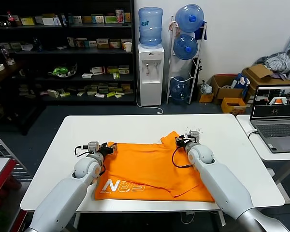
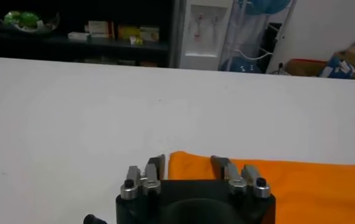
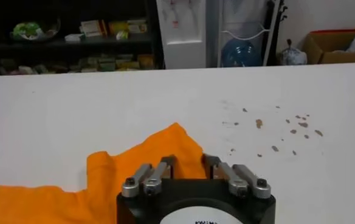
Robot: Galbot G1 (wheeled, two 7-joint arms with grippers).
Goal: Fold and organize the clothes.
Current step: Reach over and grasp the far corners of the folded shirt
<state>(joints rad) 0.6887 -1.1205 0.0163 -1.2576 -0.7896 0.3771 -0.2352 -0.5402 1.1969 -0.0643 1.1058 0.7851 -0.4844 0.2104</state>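
On the white desk [image 1: 222, 130] an orange T-shirt [image 1: 150, 166] is lying mostly flat, white lettering showing near its front left corner, one sleeve bunching up at the far right. Left claw [image 1: 108, 148] is sitting low at the shirt's far left corner; from the wrist, its fingers [image 2: 157, 165] are standing apart with the orange edge between them, not clamped. Right claw [image 1: 182, 141] is resting at the raised sleeve on the far right; its fingers [image 3: 167, 164] are straddling the cloth peak with a narrow gap, and I cannot tell whether they are pinching it. Small brown specks [image 3: 281, 131] are dotting the desk beyond that sleeve. Beside the desk a laptop [image 1: 276, 118] is standing open.
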